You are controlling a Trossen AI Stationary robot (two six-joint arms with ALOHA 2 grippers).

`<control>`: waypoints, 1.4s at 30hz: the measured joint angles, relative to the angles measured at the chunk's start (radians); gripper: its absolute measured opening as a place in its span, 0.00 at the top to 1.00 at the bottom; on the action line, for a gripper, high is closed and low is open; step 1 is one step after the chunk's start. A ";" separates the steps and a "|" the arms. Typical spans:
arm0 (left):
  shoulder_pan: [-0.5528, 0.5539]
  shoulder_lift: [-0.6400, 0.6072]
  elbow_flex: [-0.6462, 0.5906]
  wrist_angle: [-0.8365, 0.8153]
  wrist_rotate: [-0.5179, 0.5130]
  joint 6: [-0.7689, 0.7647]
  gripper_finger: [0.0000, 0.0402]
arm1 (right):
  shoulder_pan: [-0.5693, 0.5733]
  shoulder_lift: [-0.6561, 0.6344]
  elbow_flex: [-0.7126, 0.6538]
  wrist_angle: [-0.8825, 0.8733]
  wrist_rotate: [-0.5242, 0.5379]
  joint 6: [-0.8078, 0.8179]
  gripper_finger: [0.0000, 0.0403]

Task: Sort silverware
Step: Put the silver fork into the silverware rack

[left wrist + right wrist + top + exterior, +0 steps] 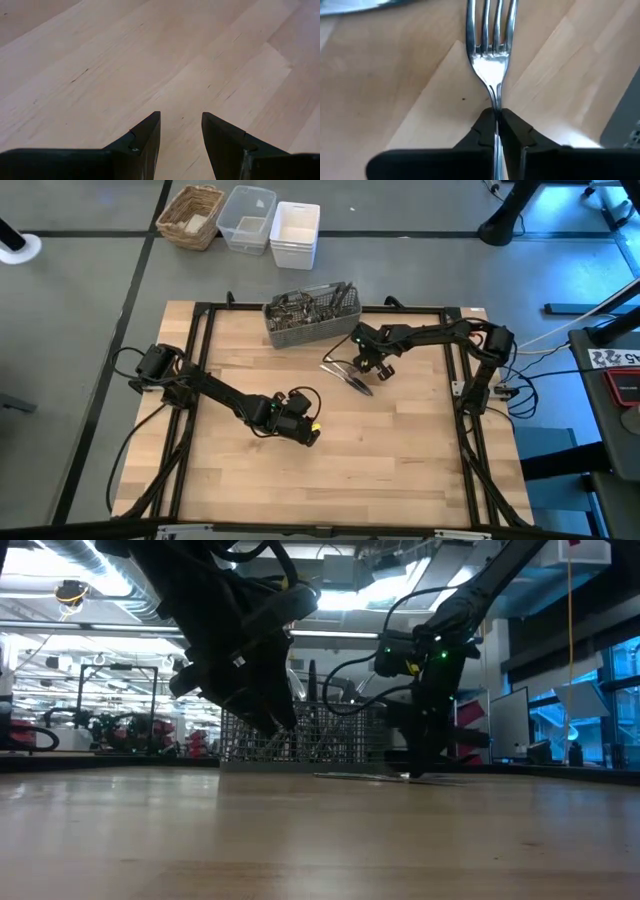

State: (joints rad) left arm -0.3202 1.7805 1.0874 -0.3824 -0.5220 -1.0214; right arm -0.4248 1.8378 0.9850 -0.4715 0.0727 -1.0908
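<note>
From above, I had the right pincer down on the desk, just in front of the mesh caddy, where a few loose pieces of silverware lay; the caddy itself was already crowded with handles. The left pincer waited over bare wood near the desk's middle, well apart from the pile, so I judged the right arm had a free path up and back toward the caddy.

At desk level, the right pincer reached down to the surface in front of the caddy, while the left arm hung above the wood, nearer the camera.

Through the left wrist, the fingers stood spread over empty boards, holding nothing.

Through the right wrist, the right pincer was pinched tight on the neck of a fork, its tines pointing away and lying flat. Gripping at that narrow neck made sense to me: it kept the tines clear. Another shiny piece lay close beyond the fork, so I reckoned a straight lift was safest.
</note>
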 joint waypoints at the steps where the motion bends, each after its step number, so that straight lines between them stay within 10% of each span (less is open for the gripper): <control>1: 0.000 0.000 0.000 0.000 0.000 0.000 0.66 | 0.000 0.000 0.000 -0.006 0.000 0.019 0.98; 20: -0.021 -0.051 0.000 -0.032 -0.096 0.026 0.66 | -0.001 -0.131 -0.011 -0.078 -0.144 0.382 0.99; 33: -0.139 -0.258 0.000 -0.433 -0.384 -0.157 0.66 | 0.000 -0.217 -0.008 -0.021 -0.325 0.579 1.00; 42: -0.303 -0.386 -0.001 -0.775 -0.562 -0.429 0.66 | 0.035 -0.292 -0.007 0.317 -0.441 0.797 1.00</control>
State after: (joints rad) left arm -0.6237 1.3944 1.0866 -1.1571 -1.0841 -1.4508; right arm -0.3899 1.5462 0.9783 -0.1544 -0.3679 -0.2942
